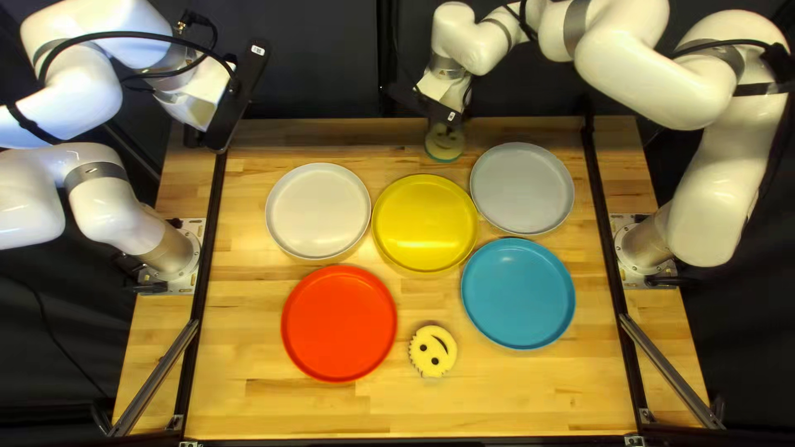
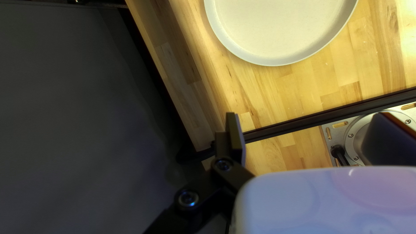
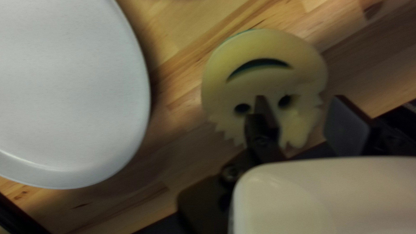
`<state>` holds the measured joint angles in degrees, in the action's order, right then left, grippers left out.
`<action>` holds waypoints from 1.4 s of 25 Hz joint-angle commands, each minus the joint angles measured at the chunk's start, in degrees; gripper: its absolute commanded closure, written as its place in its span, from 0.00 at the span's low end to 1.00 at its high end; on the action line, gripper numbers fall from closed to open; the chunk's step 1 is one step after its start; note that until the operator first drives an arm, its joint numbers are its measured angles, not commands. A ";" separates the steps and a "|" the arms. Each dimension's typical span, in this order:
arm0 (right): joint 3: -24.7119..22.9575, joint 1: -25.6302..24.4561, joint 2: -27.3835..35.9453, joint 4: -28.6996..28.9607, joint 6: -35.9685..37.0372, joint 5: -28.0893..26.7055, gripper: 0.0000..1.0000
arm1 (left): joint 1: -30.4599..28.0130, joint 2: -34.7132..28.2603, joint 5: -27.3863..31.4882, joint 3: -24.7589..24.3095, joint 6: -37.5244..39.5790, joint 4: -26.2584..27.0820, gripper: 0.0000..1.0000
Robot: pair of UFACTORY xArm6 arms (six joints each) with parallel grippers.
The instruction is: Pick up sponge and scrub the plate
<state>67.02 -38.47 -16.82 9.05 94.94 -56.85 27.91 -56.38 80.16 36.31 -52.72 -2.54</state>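
In the top left view, my right gripper [image 1: 443,108] hangs over a round smiley sponge [image 1: 445,144] near the table's far edge. The right wrist view shows my right gripper [image 3: 305,119] open, one finger overlapping the yellow, green-backed sponge [image 3: 260,82], the other beyond its edge; whether they touch is unclear. My left gripper [image 1: 236,103] is raised over the far left corner; in its wrist view the left gripper [image 2: 312,134] stands open with nothing between its fingers. Five plates lie on the table: white [image 1: 319,210], yellow [image 1: 425,223], grey [image 1: 522,189], red [image 1: 339,324] and blue [image 1: 518,294].
Another smiley sponge [image 1: 432,351] lies between the red and blue plates. The white plate [image 2: 277,30] is ahead of my left gripper, the grey plate [image 3: 69,95] beside my right one. Black rails [image 1: 207,248] run along both sides of the table.
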 commanded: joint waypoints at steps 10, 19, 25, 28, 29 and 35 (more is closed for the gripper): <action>-17.26 -13.14 26.91 0.64 -0.66 -13.26 0.00 | 0.00 0.00 0.00 0.00 0.00 0.00 0.00; -20.78 -22.17 43.45 -2.24 -0.49 -23.70 0.00 | 0.00 0.00 0.00 0.00 0.00 0.00 0.00; -21.90 -21.70 47.04 -2.21 -2.44 -25.02 0.00 | 0.00 0.00 0.00 0.00 0.00 0.00 0.00; -21.90 -21.70 47.04 -2.21 -2.44 -25.02 0.00 | 0.00 0.00 0.00 0.00 0.00 0.00 0.00; -21.90 -21.70 47.04 -2.21 -2.44 -25.02 0.00 | 0.00 0.00 0.00 0.00 0.00 0.00 0.00; -21.90 -21.70 47.04 -2.21 -2.44 -25.02 0.00 | 0.00 0.00 0.00 0.00 0.00 0.00 0.00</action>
<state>45.12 -60.16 30.23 6.85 92.50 -81.86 27.91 -56.38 80.16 36.31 -52.72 -2.54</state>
